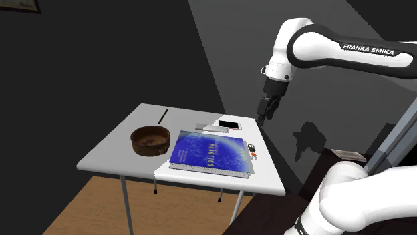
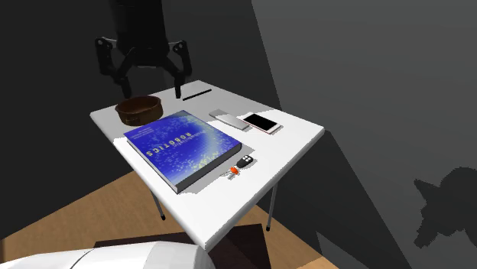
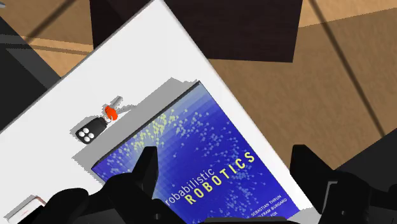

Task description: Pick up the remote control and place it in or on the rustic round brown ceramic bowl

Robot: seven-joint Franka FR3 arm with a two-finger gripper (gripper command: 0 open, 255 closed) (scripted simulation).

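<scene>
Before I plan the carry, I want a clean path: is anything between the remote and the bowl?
Only the book's far corner lies near that line, flat on the table; a lifted remote should clear it.

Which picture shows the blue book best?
The second exterior view: the whole blue book lies uncovered there. The wrist view shows its title large, but the gripper hides part of the cover. The shoulder view shows it whole, at a flatter slant.

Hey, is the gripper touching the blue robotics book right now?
Apart. In the shoulder view the open gripper hangs in the air, well above the blue book lying flat on the white table.
</scene>
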